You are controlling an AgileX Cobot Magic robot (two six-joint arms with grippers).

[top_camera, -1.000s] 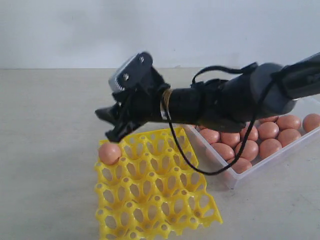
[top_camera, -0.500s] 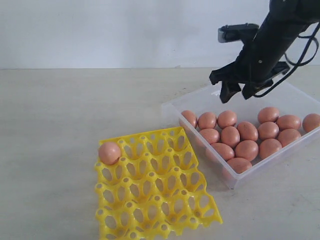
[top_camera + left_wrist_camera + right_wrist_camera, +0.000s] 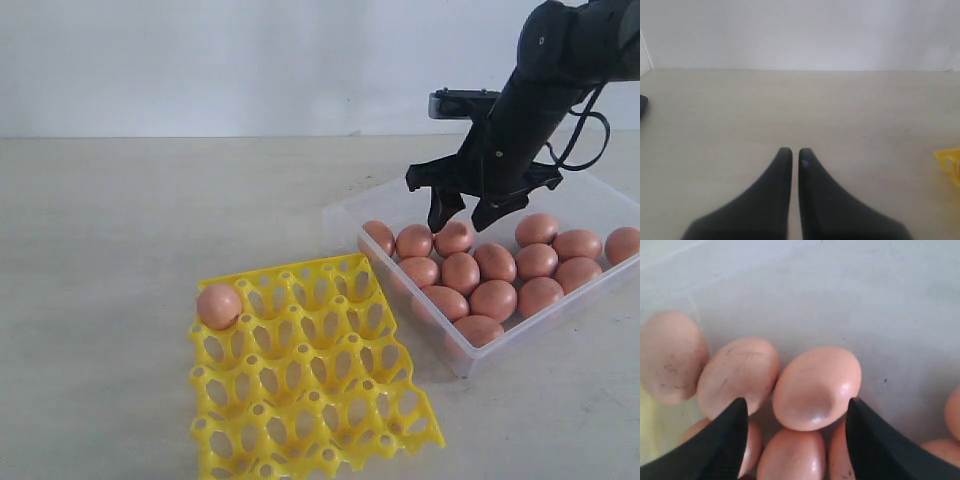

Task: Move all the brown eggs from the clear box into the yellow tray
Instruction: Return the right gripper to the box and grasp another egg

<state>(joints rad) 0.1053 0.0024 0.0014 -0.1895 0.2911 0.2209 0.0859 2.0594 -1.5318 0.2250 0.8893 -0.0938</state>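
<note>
Brown eggs [image 3: 460, 272] unmoved, R jaws lower, spread

Spread pincer [image 3: 458, 222] above brown eggs [image 3: 460, 272] in clear box [image 3: 600, 198]

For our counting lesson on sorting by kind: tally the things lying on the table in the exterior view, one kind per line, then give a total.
brown eggs: 16 in view (15 in the box, 1 in the tray)
yellow egg tray: 1
clear box: 1
Total: 18
</note>
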